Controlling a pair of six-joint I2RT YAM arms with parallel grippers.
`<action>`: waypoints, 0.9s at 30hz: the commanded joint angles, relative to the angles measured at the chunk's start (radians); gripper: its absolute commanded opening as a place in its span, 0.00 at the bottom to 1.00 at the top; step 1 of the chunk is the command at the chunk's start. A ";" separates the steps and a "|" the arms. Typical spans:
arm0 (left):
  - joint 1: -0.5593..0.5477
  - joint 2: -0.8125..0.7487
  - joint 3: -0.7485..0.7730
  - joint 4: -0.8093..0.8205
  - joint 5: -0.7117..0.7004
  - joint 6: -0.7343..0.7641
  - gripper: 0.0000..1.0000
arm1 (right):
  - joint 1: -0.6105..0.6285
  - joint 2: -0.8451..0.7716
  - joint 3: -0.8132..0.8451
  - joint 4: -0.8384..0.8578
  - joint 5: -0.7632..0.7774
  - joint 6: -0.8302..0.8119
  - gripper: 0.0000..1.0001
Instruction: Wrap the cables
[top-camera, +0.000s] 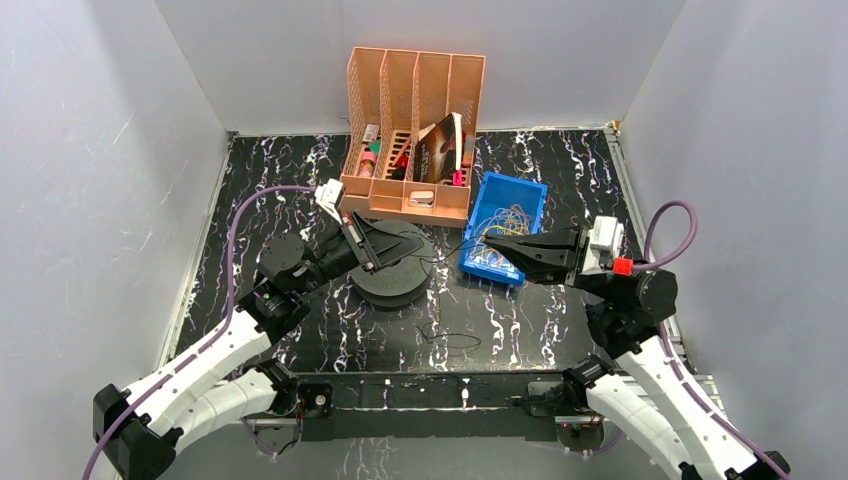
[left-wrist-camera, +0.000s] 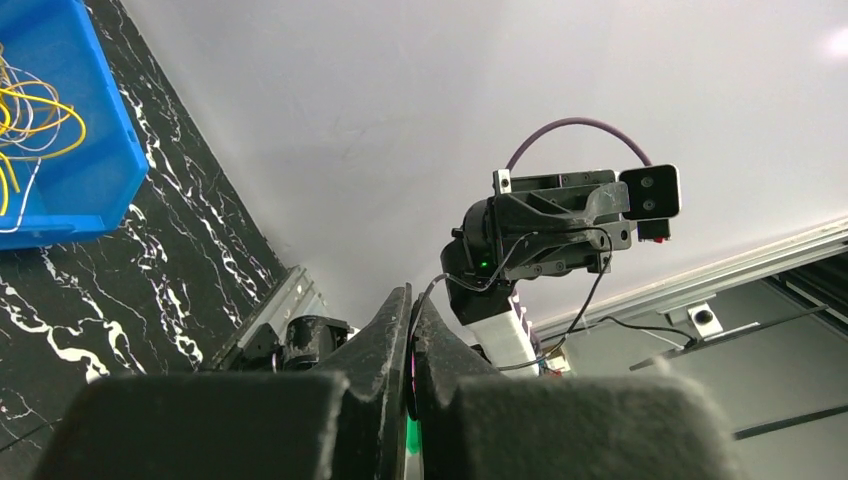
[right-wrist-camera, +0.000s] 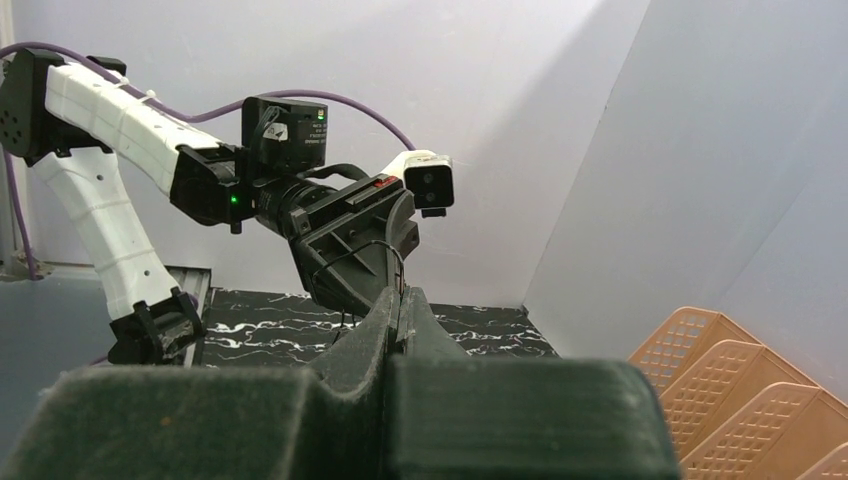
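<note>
A thin black cable (top-camera: 458, 247) runs between my two grippers, and a loose loop of it (top-camera: 448, 340) lies on the table in front. My left gripper (top-camera: 425, 250) sits high above the dark round spool (top-camera: 385, 287) and is shut on the black cable (left-wrist-camera: 432, 285). My right gripper (top-camera: 488, 243) hovers over the near left corner of the blue bin (top-camera: 528, 190), shut on the same cable (right-wrist-camera: 398, 262), which arcs across to the left gripper (right-wrist-camera: 360, 245). Several more thin cables (top-camera: 500, 228), yellow and orange, lie tangled in the bin and show in the left wrist view (left-wrist-camera: 30, 115).
An orange file organizer (top-camera: 415, 90) with books and small items stands at the back centre, just behind the spool and the bin. Grey walls close in the table on three sides. The marbled black table top (top-camera: 300, 170) lies bare at the left.
</note>
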 joint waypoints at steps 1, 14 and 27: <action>-0.002 -0.009 0.013 0.015 0.047 0.035 0.00 | 0.003 -0.036 0.008 -0.014 0.033 -0.032 0.00; -0.003 0.033 0.206 -0.366 0.113 0.412 0.00 | 0.003 -0.148 -0.006 -0.384 0.161 -0.099 0.38; -0.002 0.124 0.429 -0.703 0.278 0.749 0.00 | 0.003 -0.093 0.030 -0.617 0.047 0.003 0.60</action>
